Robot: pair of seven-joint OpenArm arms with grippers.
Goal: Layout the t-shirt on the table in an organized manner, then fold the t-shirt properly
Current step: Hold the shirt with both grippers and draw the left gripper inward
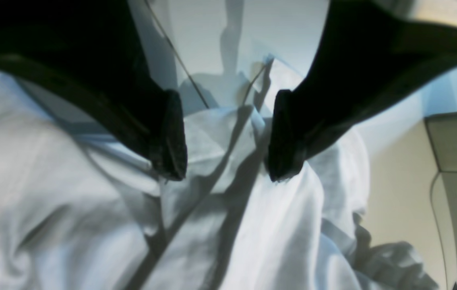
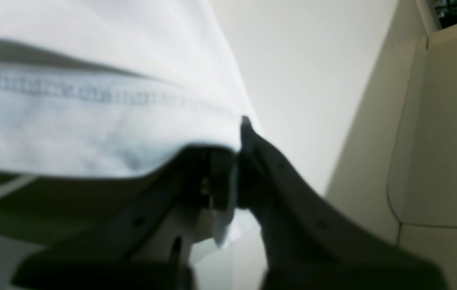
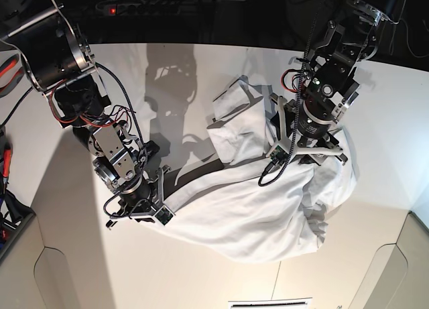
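Right hand (image 2: 238, 161) clamped on t-shirt (image 3: 268, 208) hem; left hand (image 1: 226, 137) half open above cloth, holding nothing.

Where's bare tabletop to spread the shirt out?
Free: the off-white table along the near edge below the crumpled white cotton t-shirt, and the far strip behind it. Crowded: the middle, between the shut right gripper and the open left gripper.

The t-shirt (image 3: 255, 215) is showing as soft, matt white cloth, creasing into deep wrinkles, with a stitched hem (image 2: 91, 94) running along one edge (the thread rows are looking slightly raised). The table (image 3: 201, 275) is looking smooth and off-white with a dull sheen. The left gripper (image 1: 226, 137) pads are appearing black, matt and faintly ribbed.
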